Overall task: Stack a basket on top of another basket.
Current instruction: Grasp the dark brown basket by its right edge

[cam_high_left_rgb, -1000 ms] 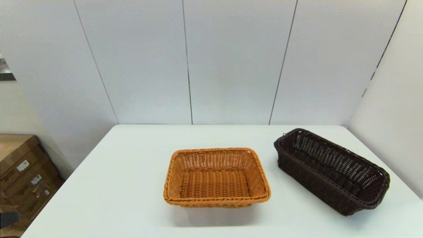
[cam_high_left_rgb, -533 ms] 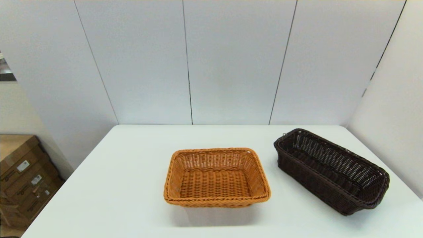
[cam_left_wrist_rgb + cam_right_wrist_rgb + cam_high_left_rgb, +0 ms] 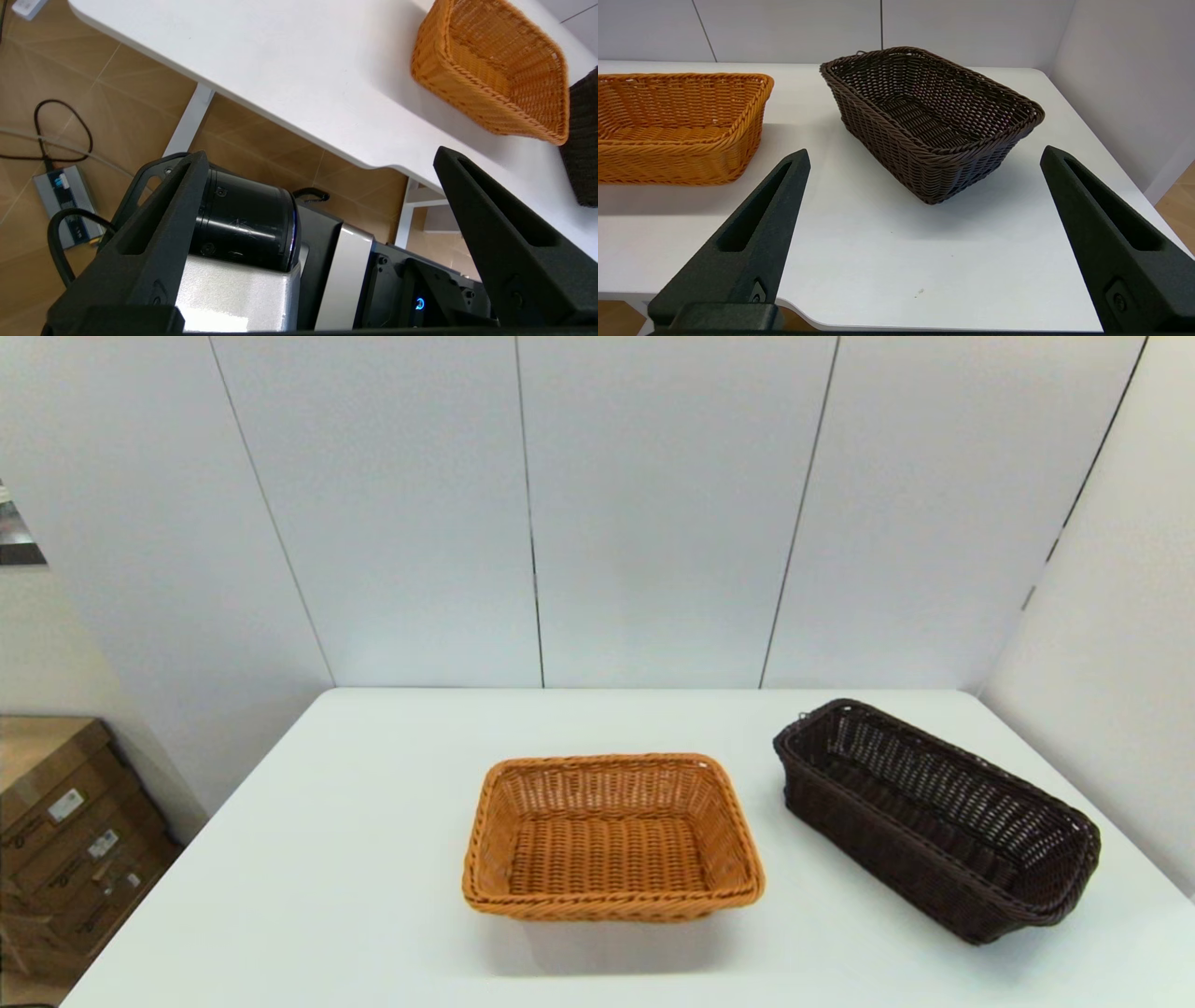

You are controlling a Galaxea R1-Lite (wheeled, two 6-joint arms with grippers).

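White desk carrying both. Orange-tan basket centred, waiting as base. Dark brown basket apart on its right, angled, not yet stacked. Right gripper wide, facing it from desk edge; left gripper wide, parked below.

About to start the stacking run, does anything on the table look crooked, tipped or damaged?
Only the dark brown basket sits askew, angled to the table edge, unlike the squarely placed orange-tan basket. Both stand upright, apart and empty.
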